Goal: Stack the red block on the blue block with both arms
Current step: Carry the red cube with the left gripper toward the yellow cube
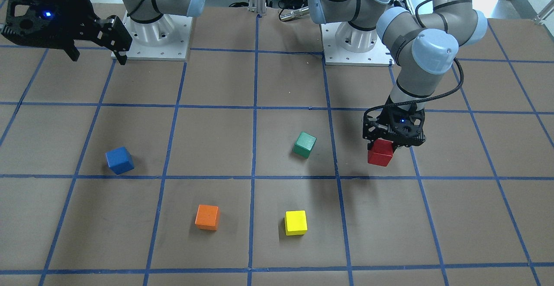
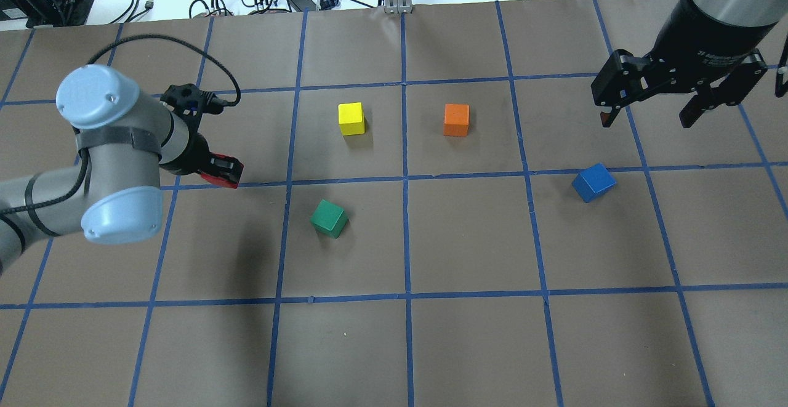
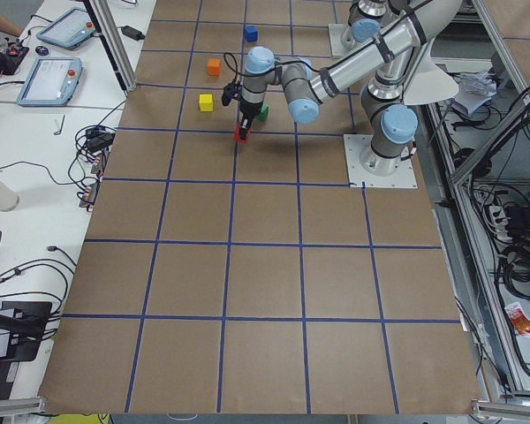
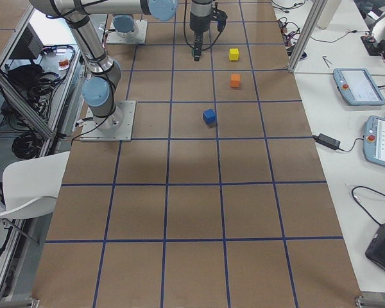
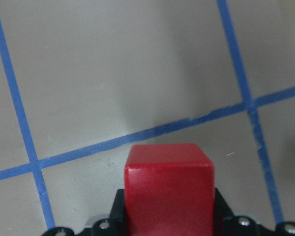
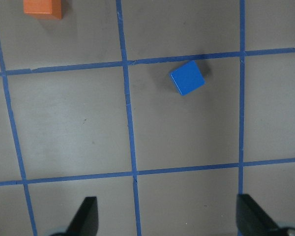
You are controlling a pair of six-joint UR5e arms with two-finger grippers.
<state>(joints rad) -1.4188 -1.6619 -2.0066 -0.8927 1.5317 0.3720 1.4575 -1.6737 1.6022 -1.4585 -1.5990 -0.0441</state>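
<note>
In the front-facing view, the yellow block [image 1: 296,223] and the orange block [image 1: 207,217] sit lowest in the frame on the brown table [image 1: 277,251], each in its own taped square. Farther up, the blue block [image 1: 119,160] lies at the left, turned a little against the blue tape grid and just above a tape line. The green block [image 1: 304,144] sits right of centre, also turned. At the right of the frame the left claw [image 1: 382,146] points down and grips the red block [image 1: 380,152] by its upper part. The block's shadow falls apart from it, so it hangs clear of the table, well apart from the blue block. At the upper left the right claw [image 1: 99,57] hangs high with its fingers spread wide and nothing between them.

The overhead view hides most of the red block behind the left arm's wrist and shows only a red sliver at the left of the frame. The left wrist view shows it plainly, a red cube filling the bottom centre between black fingers [image 5: 220,209], with a tape line crossing the table under it. The right wrist view alone looks straight down on the blue block, above and right of centre, with the two fingertips in the bottom corners and the orange block cut off at the upper left
</note>
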